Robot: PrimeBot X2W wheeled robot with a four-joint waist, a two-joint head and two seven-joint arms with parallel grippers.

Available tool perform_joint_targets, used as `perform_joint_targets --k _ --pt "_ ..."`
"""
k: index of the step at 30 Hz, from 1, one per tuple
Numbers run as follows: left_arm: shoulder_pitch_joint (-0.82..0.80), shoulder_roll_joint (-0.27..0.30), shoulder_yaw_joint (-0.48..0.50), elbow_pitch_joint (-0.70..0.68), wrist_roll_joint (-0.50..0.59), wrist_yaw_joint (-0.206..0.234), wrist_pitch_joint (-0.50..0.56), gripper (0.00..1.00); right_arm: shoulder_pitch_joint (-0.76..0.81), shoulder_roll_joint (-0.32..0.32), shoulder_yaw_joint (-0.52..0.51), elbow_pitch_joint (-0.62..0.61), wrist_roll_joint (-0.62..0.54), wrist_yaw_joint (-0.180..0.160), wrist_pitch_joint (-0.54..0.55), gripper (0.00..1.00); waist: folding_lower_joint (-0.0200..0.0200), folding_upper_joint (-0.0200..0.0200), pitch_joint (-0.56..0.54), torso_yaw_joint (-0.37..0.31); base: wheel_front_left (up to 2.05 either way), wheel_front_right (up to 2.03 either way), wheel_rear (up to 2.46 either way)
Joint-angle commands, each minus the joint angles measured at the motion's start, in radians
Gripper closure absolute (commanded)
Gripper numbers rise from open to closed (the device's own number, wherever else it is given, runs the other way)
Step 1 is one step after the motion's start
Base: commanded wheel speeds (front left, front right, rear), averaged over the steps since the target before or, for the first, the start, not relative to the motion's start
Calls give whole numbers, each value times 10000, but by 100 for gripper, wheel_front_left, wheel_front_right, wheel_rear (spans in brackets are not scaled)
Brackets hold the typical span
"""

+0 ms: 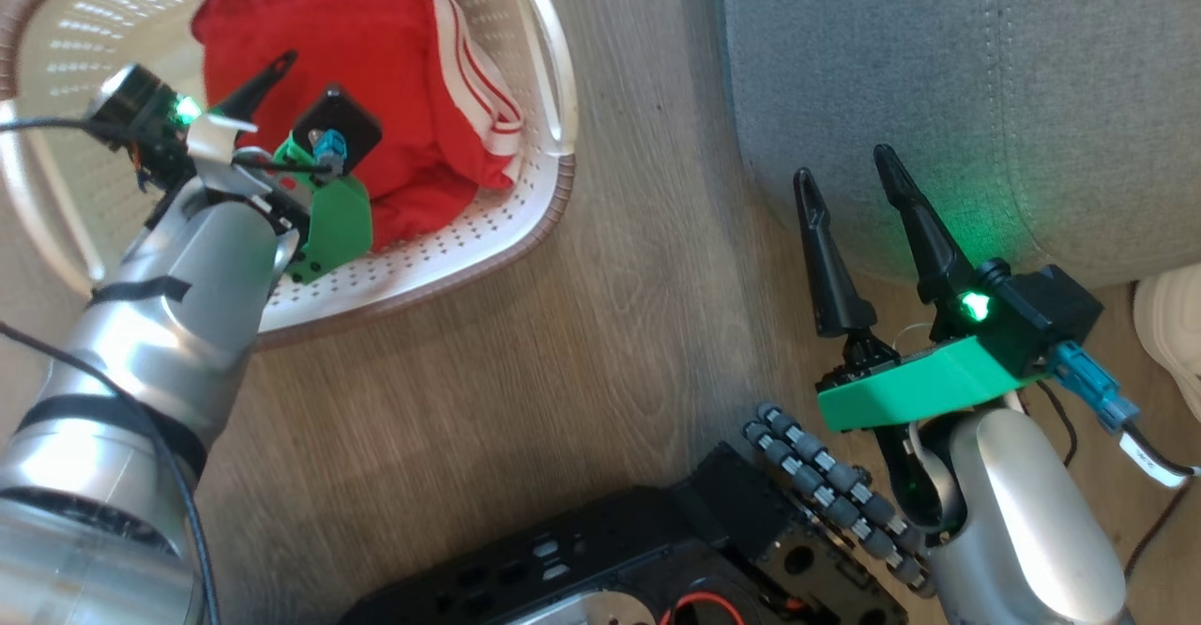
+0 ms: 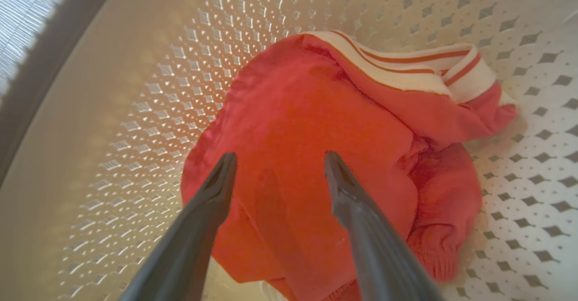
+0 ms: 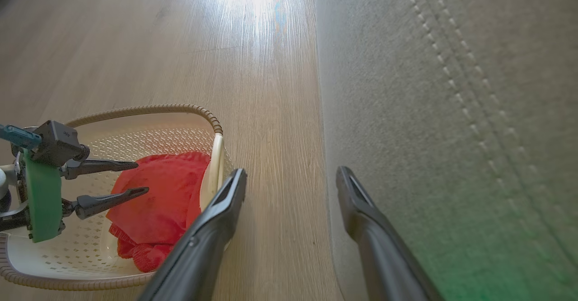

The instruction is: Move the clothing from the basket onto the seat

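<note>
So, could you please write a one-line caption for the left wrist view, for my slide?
Left gripper, jaws open, pointing at the red clothing inside the perforated basket.

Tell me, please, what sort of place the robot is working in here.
Probably a home living room: a grey upholstered seat stands on a wood-look floor, beside a perforated basket holding red clothing.

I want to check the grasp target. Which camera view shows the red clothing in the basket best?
The left wrist view: the red clothing is close and large, its striped band clear. In the head view the left gripper covers part of it. In the right wrist view it is small, partly behind the basket handle.
</note>
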Motion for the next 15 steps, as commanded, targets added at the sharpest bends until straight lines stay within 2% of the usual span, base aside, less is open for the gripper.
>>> perform_joint_targets --k 1,3,6,15 --pt "7 198 35 21 129 -96 -95 0 224 -102 215 -305 73 69 -93 0 -1 1 247 -196 0 0 0" --pt "-130 128 -71 263 90 -387 -95 0 247 -102 234 -334 80 69 -93 0 -1 1 312 -205 0 0 0" --pt "-362 105 -210 810 114 -570 -95 0 287 -102 283 -392 107 69 -93 0 -1 1 363 -231 0 0 0" --pt "-945 52 -479 1396 161 -594 393 0 469 -102 600 -620 365 69 -93 0 -1 1 685 -290 0 0 0"
